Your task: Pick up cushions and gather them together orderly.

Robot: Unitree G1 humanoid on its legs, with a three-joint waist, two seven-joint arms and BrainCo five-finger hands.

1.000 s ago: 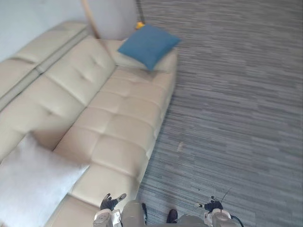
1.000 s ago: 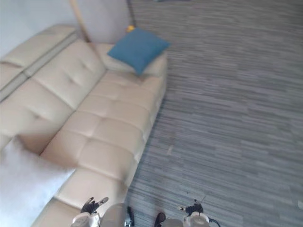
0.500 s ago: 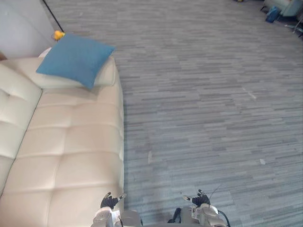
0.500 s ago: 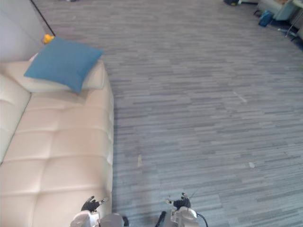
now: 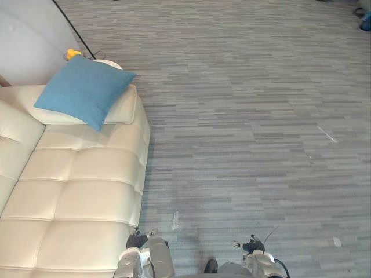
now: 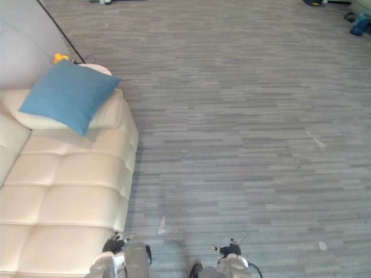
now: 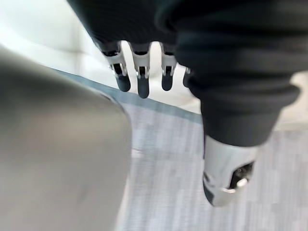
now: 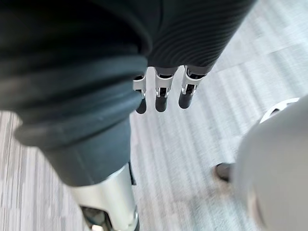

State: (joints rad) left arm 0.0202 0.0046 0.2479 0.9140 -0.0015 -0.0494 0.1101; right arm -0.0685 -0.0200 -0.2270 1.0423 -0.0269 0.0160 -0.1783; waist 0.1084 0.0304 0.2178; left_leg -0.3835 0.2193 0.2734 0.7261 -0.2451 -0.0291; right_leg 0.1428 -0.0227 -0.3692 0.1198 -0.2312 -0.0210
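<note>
We see a cream tufted sofa on the left, standing on grey striped carpet. Beyond its far end a small yellow object sits by the wall; a white scrap lies on the carpet.

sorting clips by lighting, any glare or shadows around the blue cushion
Left eye view: the blue cushion throws a soft shadow under its lower corner onto the cream sofa. Right eye view: mild sheen on the sofa's tufted panels, no harsh glare, and the grey carpet is evenly lit.
</note>
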